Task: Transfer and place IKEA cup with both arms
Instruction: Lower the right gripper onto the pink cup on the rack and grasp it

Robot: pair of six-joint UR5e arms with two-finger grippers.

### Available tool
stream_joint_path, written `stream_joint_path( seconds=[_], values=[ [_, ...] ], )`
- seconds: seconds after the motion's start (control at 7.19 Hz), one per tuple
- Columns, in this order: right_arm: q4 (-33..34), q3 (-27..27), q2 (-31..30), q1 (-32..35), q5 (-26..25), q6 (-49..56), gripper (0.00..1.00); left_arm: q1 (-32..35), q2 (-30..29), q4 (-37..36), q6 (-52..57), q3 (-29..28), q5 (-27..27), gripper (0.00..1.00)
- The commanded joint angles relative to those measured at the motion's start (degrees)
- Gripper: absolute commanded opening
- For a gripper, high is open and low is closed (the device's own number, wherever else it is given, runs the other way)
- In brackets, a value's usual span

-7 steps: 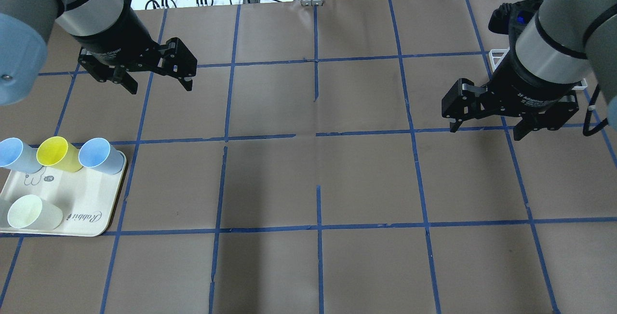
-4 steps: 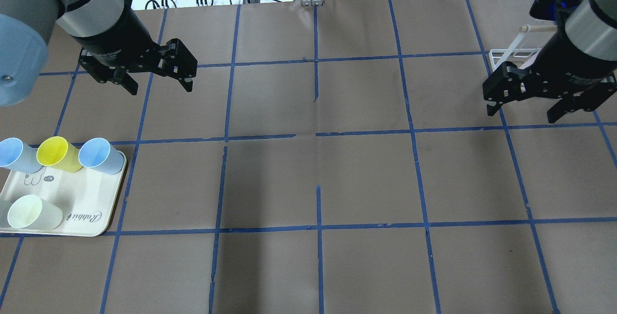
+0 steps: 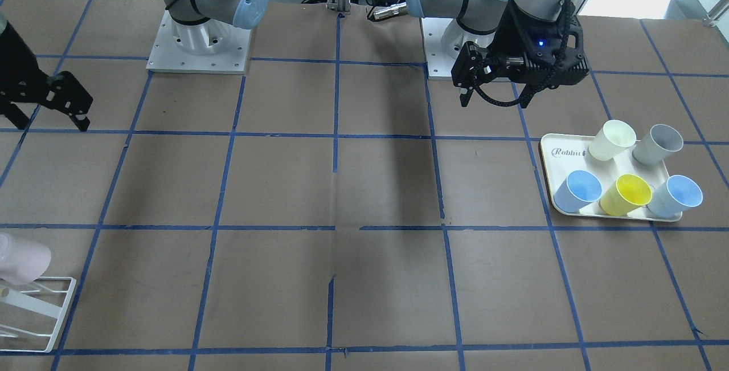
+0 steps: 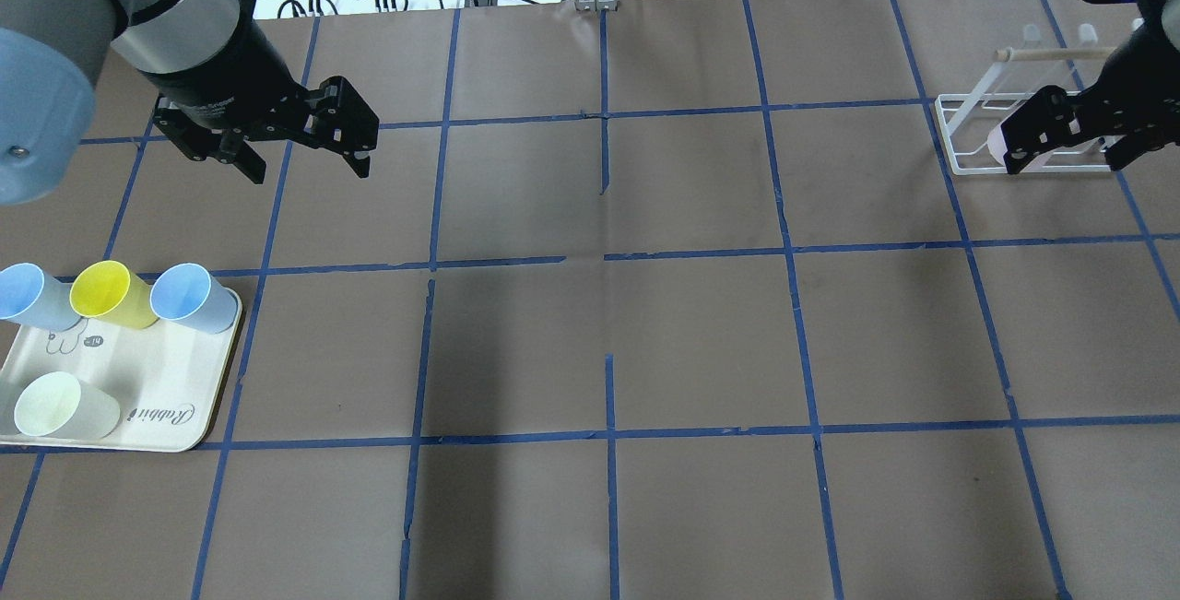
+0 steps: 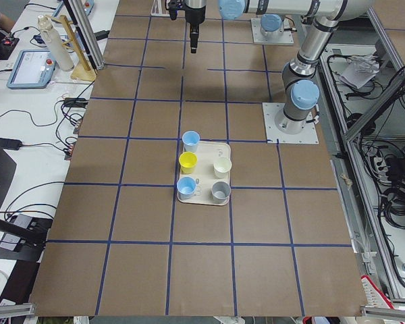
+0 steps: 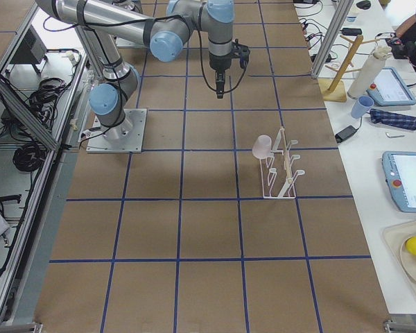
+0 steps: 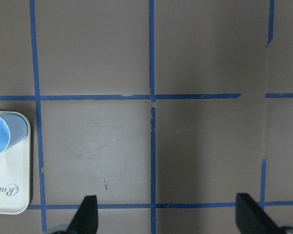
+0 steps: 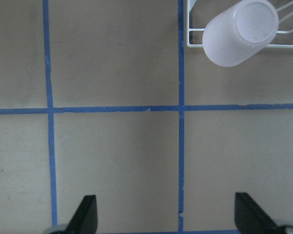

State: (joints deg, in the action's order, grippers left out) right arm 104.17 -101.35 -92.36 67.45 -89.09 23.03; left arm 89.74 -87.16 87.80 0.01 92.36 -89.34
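Note:
The pale pink IKEA cup (image 3: 20, 258) sits upside down on a white wire rack (image 3: 34, 314) at the table's right end. It also shows in the exterior right view (image 6: 262, 146) and the right wrist view (image 8: 239, 31). In the overhead view only a sliver of it (image 4: 998, 141) shows behind my right gripper (image 4: 1069, 158). That gripper is open and empty, above bare table short of the rack, with the cup ahead of its fingers (image 8: 88, 214), not between them. My left gripper (image 4: 304, 165) is open and empty above bare table beyond the tray.
A cream tray (image 4: 157, 379) at the table's left holds two light blue cups, a yellow cup (image 4: 111, 294), a cream-white cup (image 4: 60, 405) and a grey cup (image 3: 658, 144). The rack's wooden rod (image 4: 1051, 52) lies crosswise behind the right gripper. Cables lie past the far edge.
My right gripper has moved right and away from me, over the open table towards the rack and the pink cup. The left gripper has barely moved.

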Motion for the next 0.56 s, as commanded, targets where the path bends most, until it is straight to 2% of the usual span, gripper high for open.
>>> stream_joint_path(
  seconds=[0.0, 0.28, 0.42],
  values=[
    [8.46, 0.10, 6.02, -2.58, 0.41, 6.84, 1.00, 0.00, 0.06, 0.00, 0.26, 0.10, -0.05, 1.00],
    [16.73, 0.18, 11.31, -2.76, 0.41, 12.19, 1.00, 0.00, 0.06, 0.00, 0.17, 0.11, -0.05, 1.00],
    [18.16, 0.36, 12.20, -2.77, 0.41, 13.78, 1.00, 0.00, -0.12, 0.00, 0.17, 0.02, -0.05, 1.00]
  ],
)
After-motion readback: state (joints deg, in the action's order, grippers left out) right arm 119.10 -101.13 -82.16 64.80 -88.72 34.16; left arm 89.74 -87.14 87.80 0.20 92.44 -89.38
